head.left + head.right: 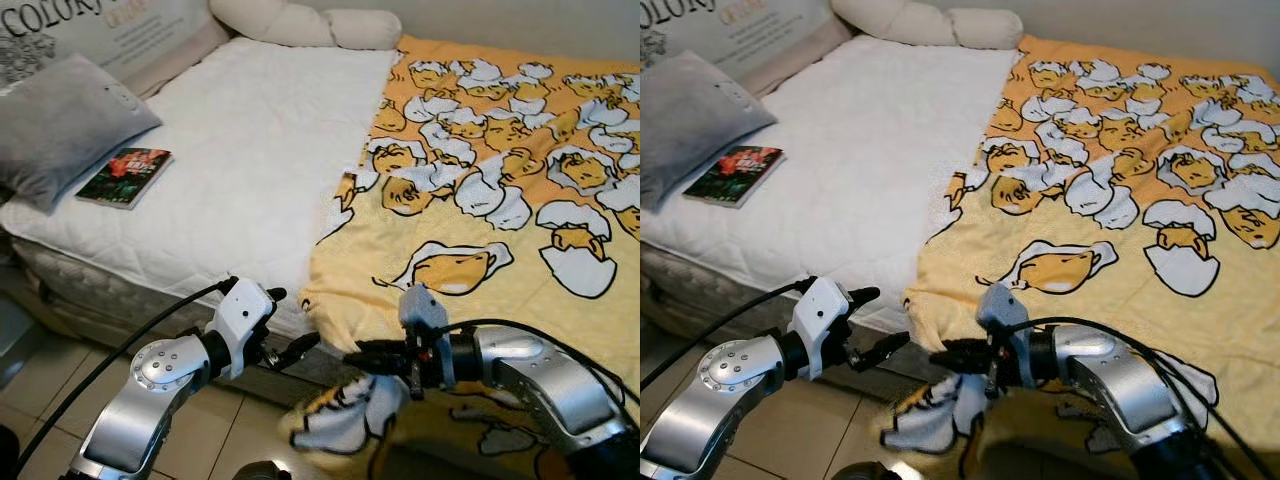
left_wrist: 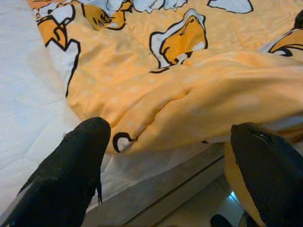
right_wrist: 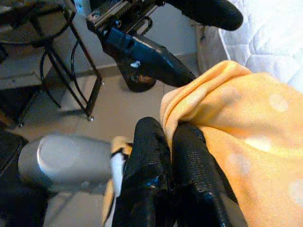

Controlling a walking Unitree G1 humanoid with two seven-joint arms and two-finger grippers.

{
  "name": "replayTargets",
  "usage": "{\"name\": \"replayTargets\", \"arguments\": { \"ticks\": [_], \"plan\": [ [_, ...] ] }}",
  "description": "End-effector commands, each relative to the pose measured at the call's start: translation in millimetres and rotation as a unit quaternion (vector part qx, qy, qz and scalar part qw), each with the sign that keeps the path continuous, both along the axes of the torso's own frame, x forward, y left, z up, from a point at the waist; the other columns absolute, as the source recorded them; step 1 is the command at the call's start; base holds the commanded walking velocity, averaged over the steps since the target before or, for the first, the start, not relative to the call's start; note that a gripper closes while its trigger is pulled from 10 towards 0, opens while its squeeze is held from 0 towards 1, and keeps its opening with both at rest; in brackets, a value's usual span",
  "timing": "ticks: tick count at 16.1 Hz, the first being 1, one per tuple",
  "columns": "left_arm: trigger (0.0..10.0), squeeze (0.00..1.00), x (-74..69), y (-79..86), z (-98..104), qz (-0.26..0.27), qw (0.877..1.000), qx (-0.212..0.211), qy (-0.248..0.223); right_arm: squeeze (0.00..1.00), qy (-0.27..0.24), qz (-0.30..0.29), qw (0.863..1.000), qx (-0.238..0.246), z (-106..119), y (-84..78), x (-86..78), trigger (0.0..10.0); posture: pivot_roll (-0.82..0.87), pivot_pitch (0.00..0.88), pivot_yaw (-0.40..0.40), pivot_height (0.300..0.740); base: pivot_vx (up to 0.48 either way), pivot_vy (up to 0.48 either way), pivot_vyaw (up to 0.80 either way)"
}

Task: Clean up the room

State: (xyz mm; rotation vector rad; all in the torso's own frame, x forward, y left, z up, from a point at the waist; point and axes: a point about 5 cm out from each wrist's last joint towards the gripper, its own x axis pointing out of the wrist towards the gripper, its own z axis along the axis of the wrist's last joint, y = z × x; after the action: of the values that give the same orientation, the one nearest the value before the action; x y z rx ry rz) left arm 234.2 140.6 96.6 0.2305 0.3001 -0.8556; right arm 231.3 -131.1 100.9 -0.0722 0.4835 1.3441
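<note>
Making the bed looks like the step in hand: the right pincer point(image 1: 362, 356) is clenched on a fold of the orange egg-print blanket point(image 1: 480, 200) at its near edge, where the fabric hangs off the front of the bed point(image 1: 230, 170) towards the tiled floor point(image 1: 40, 390). That blanket covers only the robot's right half of the white mattress pad; its bunched corner droops below the two arms. The left pincer point(image 1: 290, 325) hovers released just beside that same edge, fingers point(image 2: 75, 165) spread and touching nothing. A book point(image 1: 125, 176) and a grey pillow point(image 1: 60, 125) lie on the bare left side. Next, I judge, the left pincer should close on the hem so both can draw the blanket leftwards.
</note>
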Motion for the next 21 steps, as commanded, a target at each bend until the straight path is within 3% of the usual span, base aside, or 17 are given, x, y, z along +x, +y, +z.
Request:
{"name": "replayTargets", "arguments": {
  "ticks": [1,9,11,12,13,14,15,16,17,19,21],
  "plan": [
    [10.0,0.00,-1.6,-1.7,1,-0.005,1.000,0.002,-0.001,1.00,0.000,0.014,1.000,-0.002,3,3.3,-2.6,10.0,0.08,0.000,0.006,0.740,0.000,0.000,0.00],
    [10.0,0.00,-0.5,-2.4,1,0.004,1.000,0.004,-0.002,1.00,0.006,-0.007,1.000,0.008,6,2.5,-2.2,10.0,0.07,0.000,0.009,0.740,0.000,0.000,0.00],
    [10.0,0.00,15.2,3.1,2,0.095,0.995,-0.016,-0.032,1.00,-0.028,-0.108,0.994,-0.006,3,-4.2,15.2,10.0,0.07,0.000,0.000,0.740,0.000,0.000,0.00],
    [10.0,0.00,29.6,13.9,5,0.193,0.978,-0.024,-0.072,1.00,-0.076,-0.252,0.964,-0.032,-4,-15.0,35.9,10.0,0.06,0.000,-0.004,0.740,0.000,0.000,0.00],
    [10.0,0.00,29.6,13.9,5,0.193,0.978,-0.024,-0.072,1.00,-0.076,-0.252,0.964,-0.032,-4,-15.0,35.9,10.0,0.06,0.000,-0.004,0.740,0.000,0.000,0.00],
    [10.0,0.00,38.2,20.3,7,0.252,0.963,-0.023,-0.091,1.00,-0.115,-0.426,0.895,-0.061,-12,-37.2,51.3,10.0,0.06,0.000,0.000,0.740,0.000,0.000,0.00],
    [10.0,0.00,40.4,21.1,8,0.261,0.960,-0.022,-0.096,1.00,-0.118,-0.454,0.881,-0.064,-13,-41.5,52.1,10.0,0.06,0.000,0.001,0.740,0.000,0.000,0.00],
    [10.0,0.00,45.1,21.5,12,0.281,0.954,-0.031,-0.101,1.00,-0.122,-0.527,0.839,-0.061,-16,-50.8,51.9,10.0,0.05,0.000,0.009,0.740,0.000,0.000,0.00],
    [10.0,0.00,47.1,21.4,13,0.290,0.951,-0.036,-0.104,1.00,-0.126,-0.565,0.813,-0.062,-18,-55.3,50.0,10.0,0.05,0.000,0.011,0.740,0.000,0.315,0.00],
    [10.0,0.00,46.0,18.5,7,0.283,0.953,-0.020,-0.108,1.00,-0.130,-0.606,0.782,-0.059,-23,-55.7,43.3,10.0,0.04,0.000,0.018,0.740,0.000,0.328,0.00],
    [10.0,0.00,41.6,17.8,0,0.271,0.956,0.001,-0.109,1.00,-0.121,-0.615,0.777,-0.057,-27,-50.1,37.4,10.0,0.03,0.000,0.020,0.740,0.000,0.332,0.00]
  ]
}}
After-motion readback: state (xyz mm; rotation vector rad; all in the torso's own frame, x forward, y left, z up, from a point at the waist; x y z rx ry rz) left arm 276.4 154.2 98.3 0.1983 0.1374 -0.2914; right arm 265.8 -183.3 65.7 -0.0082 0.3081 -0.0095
